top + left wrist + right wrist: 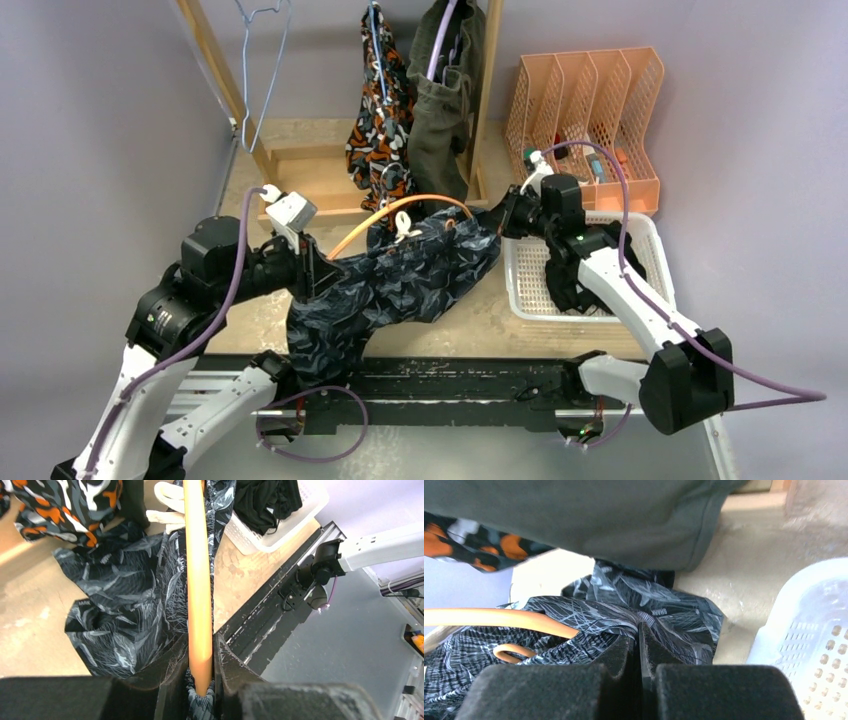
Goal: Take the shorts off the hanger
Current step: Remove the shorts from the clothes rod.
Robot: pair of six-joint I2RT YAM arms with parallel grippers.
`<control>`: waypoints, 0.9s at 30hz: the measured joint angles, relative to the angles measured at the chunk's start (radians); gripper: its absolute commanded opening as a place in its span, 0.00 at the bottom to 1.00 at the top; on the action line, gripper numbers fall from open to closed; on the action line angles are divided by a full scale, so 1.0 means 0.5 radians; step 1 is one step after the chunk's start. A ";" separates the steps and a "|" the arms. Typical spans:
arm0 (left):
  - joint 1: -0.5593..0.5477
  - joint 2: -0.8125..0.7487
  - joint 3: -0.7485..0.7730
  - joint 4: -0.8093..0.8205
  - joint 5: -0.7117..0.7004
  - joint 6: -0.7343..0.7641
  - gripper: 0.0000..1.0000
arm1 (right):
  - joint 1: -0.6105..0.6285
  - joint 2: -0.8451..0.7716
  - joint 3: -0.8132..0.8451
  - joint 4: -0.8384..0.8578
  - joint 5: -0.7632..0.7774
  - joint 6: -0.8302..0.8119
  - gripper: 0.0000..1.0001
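Observation:
The dark navy shorts with pale print (pixel 400 285) stretch between both grippers above the table, still threaded on an orange hanger (pixel 400 208). My left gripper (pixel 318 272) is shut on the hanger's orange bar (pixel 198 580), with a bit of navy fabric (pixel 130 595) pinched in. My right gripper (pixel 503 222) is shut on the navy shorts' edge (pixel 624 605), beside the hanger (pixel 499 617). The camo shorts (pixel 378 120) and the olive-green shorts (pixel 445 100) hang on the rack. The black shorts (pixel 570 285) lie in the white basket (pixel 640 240).
A wooden rack (pixel 220 70) stands at the back with an empty wire hanger (pixel 262 60) on it. An orange file organizer (pixel 590 110) stands behind the basket. The black rail (pixel 450 385) runs along the near table edge.

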 measured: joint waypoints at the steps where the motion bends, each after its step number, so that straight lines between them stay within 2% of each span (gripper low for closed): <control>1: 0.000 0.003 0.022 0.004 -0.008 0.017 0.00 | 0.000 -0.013 0.031 -0.008 0.031 0.011 0.01; 10: 0.000 -0.032 0.101 0.032 -0.038 0.067 0.00 | -0.091 0.018 0.139 -0.013 -0.041 0.049 0.00; 12: 0.000 -0.047 0.101 0.030 -0.037 0.067 0.00 | -0.109 0.030 0.131 -0.011 -0.120 0.052 0.05; 18: 0.001 -0.069 0.101 0.019 -0.039 0.067 0.00 | -0.146 0.103 0.051 0.064 -0.417 -0.033 0.41; 22: 0.001 -0.087 0.101 0.021 -0.027 0.066 0.00 | -0.170 -0.007 -0.104 0.072 -0.506 -0.093 0.45; 27: 0.001 -0.097 0.101 0.075 0.011 0.067 0.00 | -0.209 -0.132 -0.060 -0.037 -0.417 -0.185 0.47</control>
